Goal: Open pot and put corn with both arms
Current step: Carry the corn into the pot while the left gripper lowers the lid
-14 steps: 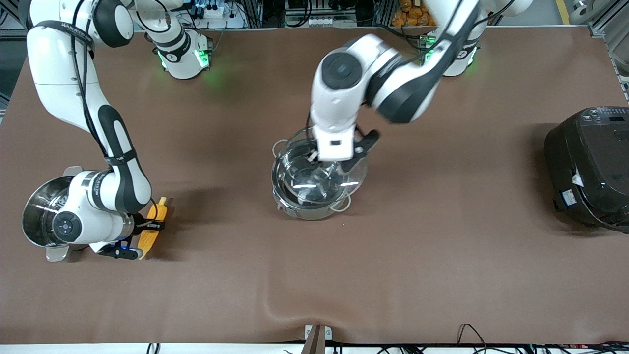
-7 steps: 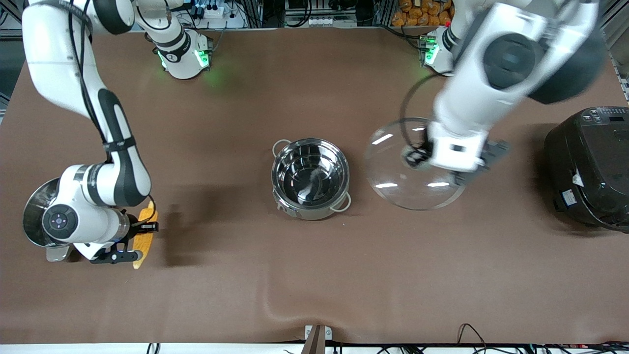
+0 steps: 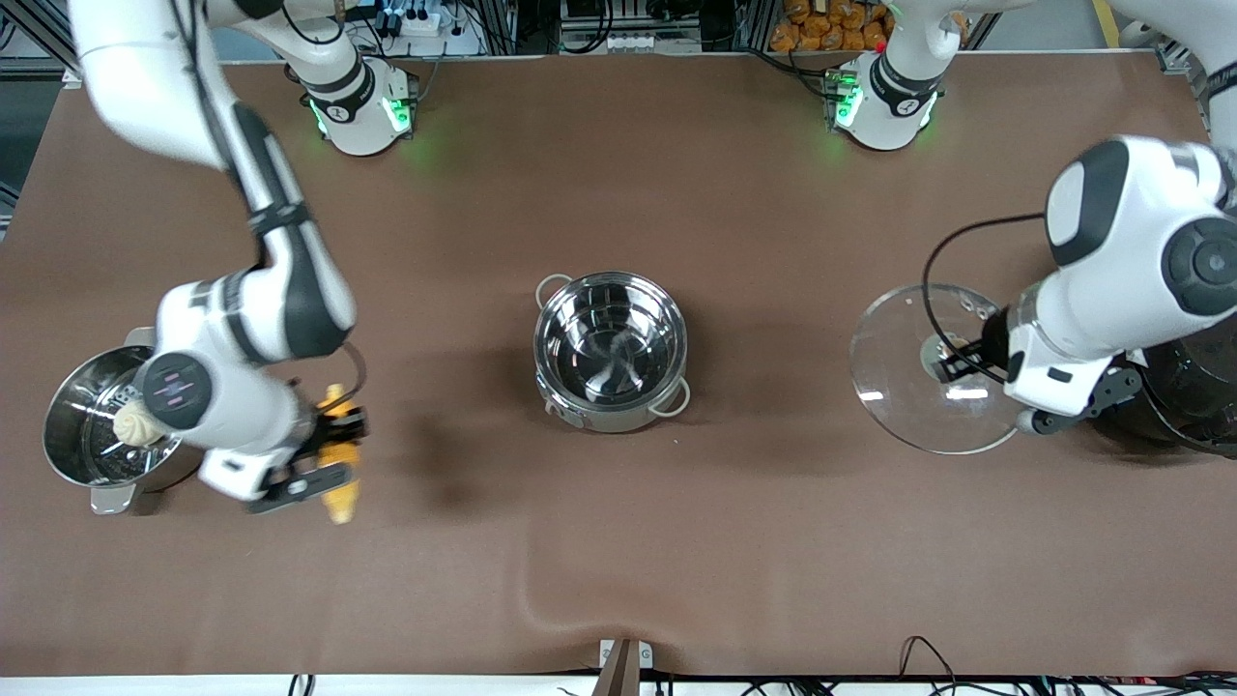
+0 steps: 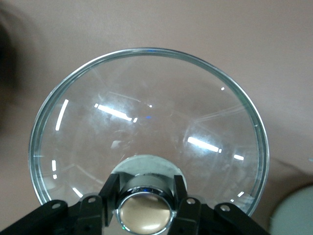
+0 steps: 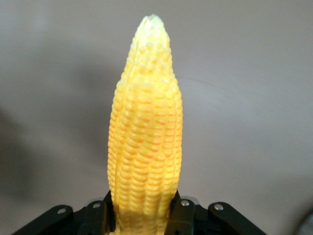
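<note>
The pot (image 3: 611, 350) stands open and empty at the table's middle. My left gripper (image 3: 952, 365) is shut on the tan knob (image 4: 145, 214) of the clear glass lid (image 3: 923, 369) and holds it in the air over the table beside the black cooker; the lid fills the left wrist view (image 4: 146, 127). My right gripper (image 3: 333, 447) is shut on the yellow corn (image 3: 339, 454) and holds it above the table beside the steamer pot. In the right wrist view the corn (image 5: 145, 142) sticks out from between the fingers (image 5: 182, 215).
A steel steamer pot (image 3: 82, 425) with a white bun (image 3: 141, 423) in it stands at the right arm's end. A big black electric cooker (image 3: 1184, 387) stands at the left arm's end, partly hidden by the left arm.
My left gripper lifted the lid off the pot and carried it toward the black cooker. My right gripper raised the corn off the table and moved it a little toward the pot.
</note>
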Action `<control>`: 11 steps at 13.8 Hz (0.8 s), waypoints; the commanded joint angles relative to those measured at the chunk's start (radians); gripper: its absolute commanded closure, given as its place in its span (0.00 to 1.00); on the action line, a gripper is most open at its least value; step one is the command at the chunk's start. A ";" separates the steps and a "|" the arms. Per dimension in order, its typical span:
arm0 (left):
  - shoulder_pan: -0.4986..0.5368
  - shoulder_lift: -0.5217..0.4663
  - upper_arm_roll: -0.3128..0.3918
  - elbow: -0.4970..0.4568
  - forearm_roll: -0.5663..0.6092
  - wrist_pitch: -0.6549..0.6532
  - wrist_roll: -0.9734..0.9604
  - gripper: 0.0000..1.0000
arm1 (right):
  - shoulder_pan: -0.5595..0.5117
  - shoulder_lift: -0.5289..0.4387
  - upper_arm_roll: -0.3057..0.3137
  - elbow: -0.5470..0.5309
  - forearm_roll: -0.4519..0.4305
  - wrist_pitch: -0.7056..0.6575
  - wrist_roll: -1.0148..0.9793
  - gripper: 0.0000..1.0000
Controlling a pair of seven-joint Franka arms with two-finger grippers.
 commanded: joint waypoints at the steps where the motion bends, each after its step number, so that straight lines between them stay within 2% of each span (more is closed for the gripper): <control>1: 0.068 -0.085 -0.017 -0.264 -0.037 0.193 0.078 1.00 | 0.126 -0.037 0.017 -0.012 -0.006 -0.015 -0.008 1.00; 4: 0.077 -0.056 -0.016 -0.465 -0.036 0.463 0.125 1.00 | 0.325 -0.023 0.011 0.012 -0.045 0.025 -0.003 1.00; 5: 0.076 -0.035 -0.016 -0.493 -0.036 0.517 0.129 1.00 | 0.374 -0.011 0.011 0.020 -0.093 0.079 0.001 1.00; 7: 0.078 0.010 -0.014 -0.501 -0.036 0.545 0.132 1.00 | 0.424 0.016 0.013 0.020 -0.173 0.114 0.000 1.00; 10: 0.078 0.051 -0.014 -0.500 -0.036 0.548 0.135 1.00 | 0.490 0.050 0.013 0.024 -0.181 0.120 0.000 1.00; 11: 0.079 0.061 -0.014 -0.497 -0.036 0.548 0.135 0.95 | 0.491 0.061 0.013 0.023 -0.200 0.120 0.000 1.00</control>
